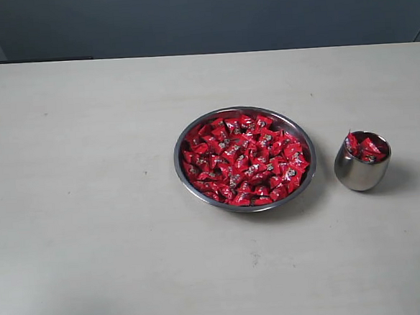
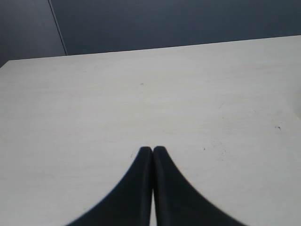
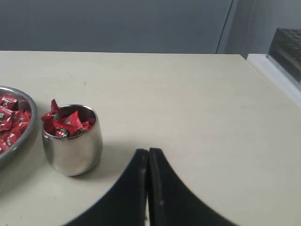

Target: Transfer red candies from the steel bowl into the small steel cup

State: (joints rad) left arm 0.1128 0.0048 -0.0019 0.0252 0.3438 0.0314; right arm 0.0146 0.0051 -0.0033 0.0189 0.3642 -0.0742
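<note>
Now left pincer (image 2: 152, 149) and right pincer (image 3: 148, 150) each pinched together; red candies (image 1: 245, 159) fill steel bowl (image 1: 251, 209)

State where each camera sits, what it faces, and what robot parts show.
Exterior: high, looking down on the table, steel bowl of red candies and small steel cup; no arm shows.
Left wrist: behind the shut left gripper, facing table.
Right wrist: behind the shut right gripper, facing the cup and bowl's edge.
Shared: exterior and right wrist show cup and bowl.
</note>
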